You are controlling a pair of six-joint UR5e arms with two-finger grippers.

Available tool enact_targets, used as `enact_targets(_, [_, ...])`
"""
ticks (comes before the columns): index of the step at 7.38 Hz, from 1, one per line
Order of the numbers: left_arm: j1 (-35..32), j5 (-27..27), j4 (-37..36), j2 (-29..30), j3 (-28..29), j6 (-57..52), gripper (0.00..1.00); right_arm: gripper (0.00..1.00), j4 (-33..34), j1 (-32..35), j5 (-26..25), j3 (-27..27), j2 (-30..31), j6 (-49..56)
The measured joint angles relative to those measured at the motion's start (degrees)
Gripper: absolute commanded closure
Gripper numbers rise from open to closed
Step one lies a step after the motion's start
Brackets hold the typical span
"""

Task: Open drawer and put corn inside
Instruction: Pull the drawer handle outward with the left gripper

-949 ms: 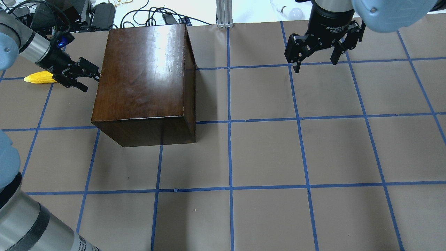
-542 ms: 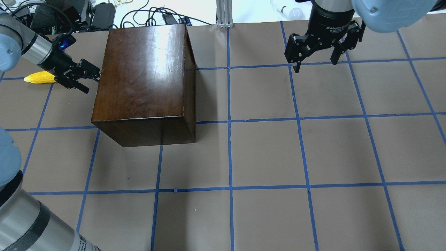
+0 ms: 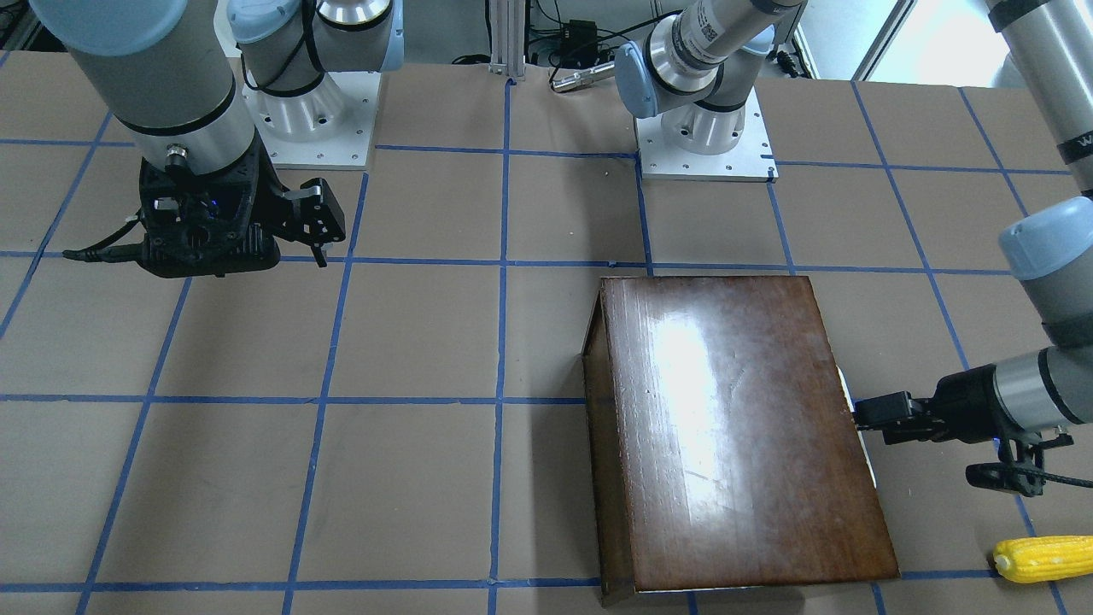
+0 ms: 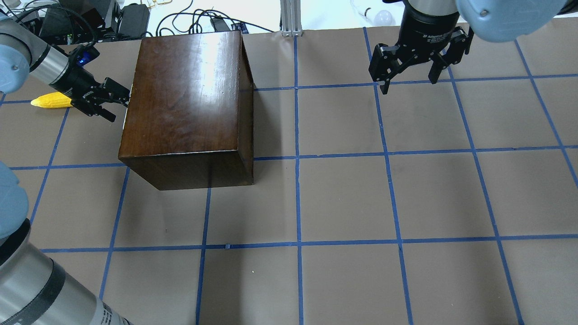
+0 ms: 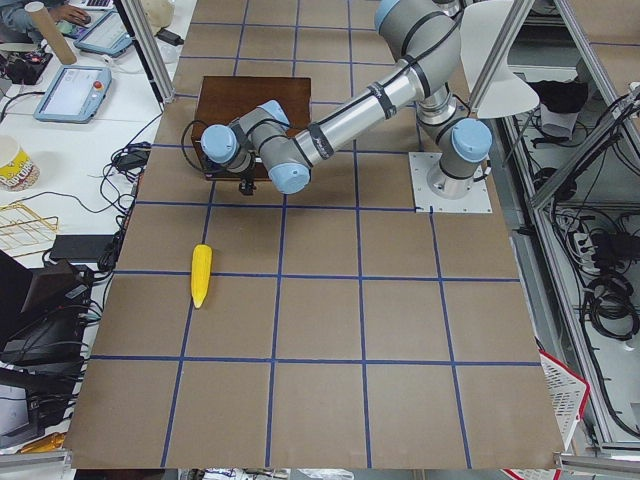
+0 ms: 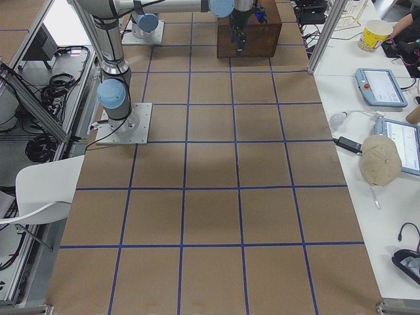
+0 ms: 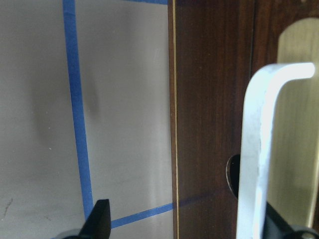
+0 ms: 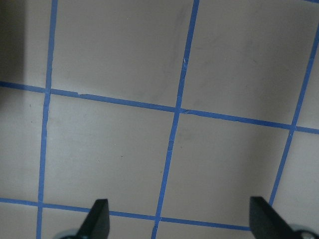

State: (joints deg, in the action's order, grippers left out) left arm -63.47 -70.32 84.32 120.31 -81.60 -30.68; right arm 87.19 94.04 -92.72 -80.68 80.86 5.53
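The dark-brown cabinet (image 4: 185, 99) stands at the far left of the table, at the near right in the front-facing view (image 3: 734, 427). Its drawer front (image 7: 209, 124) faces the robot's left and carries a pale bar handle (image 7: 254, 149). A thin pale strip shows along that side; I cannot tell if the drawer is ajar. My left gripper (image 4: 116, 106) is open at the drawer front, and in its wrist view the handle lies between its fingers, close to the right one. The yellow corn (image 4: 49, 100) lies on the table behind the left wrist. My right gripper (image 4: 410, 83) is open and empty, far right.
Blue tape lines grid the brown table (image 4: 343, 198). Cables and power bricks (image 4: 131, 18) lie beyond the far edge behind the cabinet. An aluminium post (image 4: 291, 18) stands at the far middle. The corn also shows in the front-facing view (image 3: 1042, 559).
My left wrist has hardly moved and the fingers stay at the drawer front. A thin pale strip now shows at the cabinet's left edge. The right arm has not moved.
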Motion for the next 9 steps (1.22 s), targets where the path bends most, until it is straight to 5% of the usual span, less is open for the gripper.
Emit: enact_targets(9, [1.0,-5.73,-1.67,-0.34,1.34,-0.45,0.0,0.0,0.03,0.0,0.0,0.0,0.0,0.01])
